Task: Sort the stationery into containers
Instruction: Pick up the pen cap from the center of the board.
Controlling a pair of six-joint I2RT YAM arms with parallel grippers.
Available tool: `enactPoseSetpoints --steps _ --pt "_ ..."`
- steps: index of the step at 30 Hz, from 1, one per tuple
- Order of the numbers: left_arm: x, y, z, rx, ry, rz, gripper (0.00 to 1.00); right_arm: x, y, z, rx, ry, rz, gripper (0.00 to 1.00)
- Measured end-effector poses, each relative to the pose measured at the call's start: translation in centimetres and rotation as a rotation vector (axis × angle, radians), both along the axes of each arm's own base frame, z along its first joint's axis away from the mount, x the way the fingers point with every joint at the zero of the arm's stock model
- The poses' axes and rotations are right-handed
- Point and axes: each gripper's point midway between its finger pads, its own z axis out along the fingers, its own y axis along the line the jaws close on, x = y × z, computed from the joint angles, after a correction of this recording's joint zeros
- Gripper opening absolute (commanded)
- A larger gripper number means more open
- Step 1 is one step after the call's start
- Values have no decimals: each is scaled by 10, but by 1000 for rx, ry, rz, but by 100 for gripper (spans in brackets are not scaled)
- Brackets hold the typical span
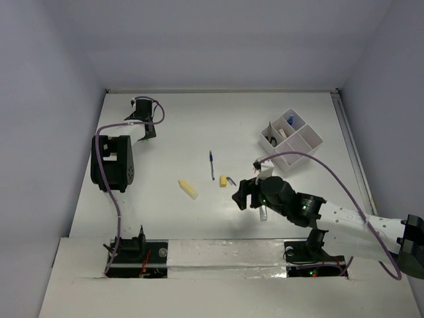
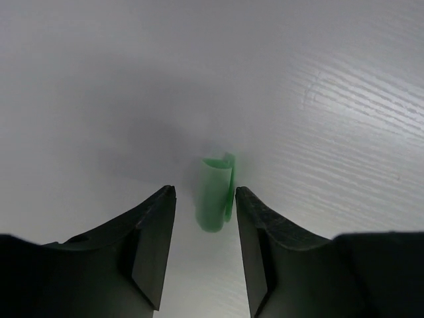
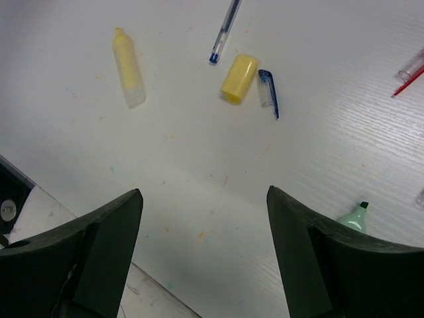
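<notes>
Fingers (image 2: 154, 228) of left gripper (image 2: 205, 193) flank green cap (image 2: 214, 199)

My left arm (image 1: 112, 162) folds upward and reaches far forward, with its black two-finger left end effector (image 2: 205, 192) pointing down, fingers narrowly apart. My right arm (image 1: 331, 215) stretches leftward from its base, its black right end effector (image 3: 204, 193) tilted down, fingers spread wide.

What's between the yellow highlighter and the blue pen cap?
A yellow cap, close beside the blue pen cap; the rest toward the yellow highlighter is bare. Right wrist view.
</notes>
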Motion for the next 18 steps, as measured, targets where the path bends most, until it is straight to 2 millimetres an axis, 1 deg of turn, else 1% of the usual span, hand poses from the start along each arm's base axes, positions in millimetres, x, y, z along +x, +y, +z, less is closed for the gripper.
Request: enactPoseSetpoints --steps 2,5,6,8,10,11,15,16,18 --pt "4 0 -3 3 1 0 37 0 0 0 2 -1 -1 81" --pt "7 1 -10 6 9 0 29 0 0 0 2 -1 -1 81" --pt "8 1 -10 7 6 1 21 0 0 1 2 -1 -1 81" --pt "9 1 -10 9 2 1 16 0 0 1 2 -2 -2 81" --pt "9 1 -10 11 2 0 3 1 0 1 2 -3 -3 81" --pt "9 1 -9 11 1 0 0 1 0 1 1 -3 -4 81" --pt "10 -4 -9 9 1 -9 0 2 -1 1 -3 -8 -12 81" --pt "10 -8 -9 6 -1 -15 0 3 -2 1 -5 -11 -17 81" --pt "10 -23 -7 -16 -2 -40 0 4 -5 1 -12 -18 -27 80"
